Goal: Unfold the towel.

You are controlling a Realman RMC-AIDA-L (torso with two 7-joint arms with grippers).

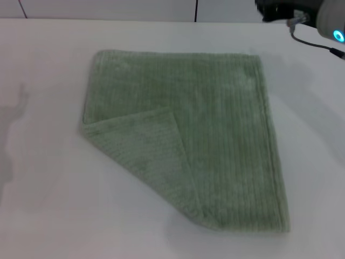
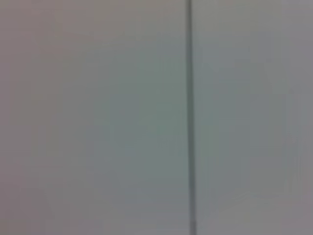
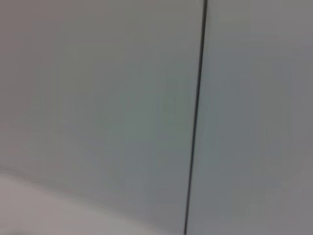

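The pale sage-green towel (image 1: 215, 135) lies flat on the white table (image 1: 48, 205) in the head view. Its near-left corner is folded over onto the cloth as a triangular flap (image 1: 145, 156). The other three corners lie spread out. Part of my right arm (image 1: 302, 13) shows at the far right top edge, away from the towel; its fingers are out of view. My left gripper is out of view. Both wrist views show a plain grey wall with a dark vertical seam (image 2: 190, 117); a strip of the white table also shows in the right wrist view (image 3: 197, 117).
A black cable (image 1: 318, 43) runs from the right arm over the table's far right. Bare table surrounds the towel on all sides. A faint shadow falls on the table's left part (image 1: 13, 124).
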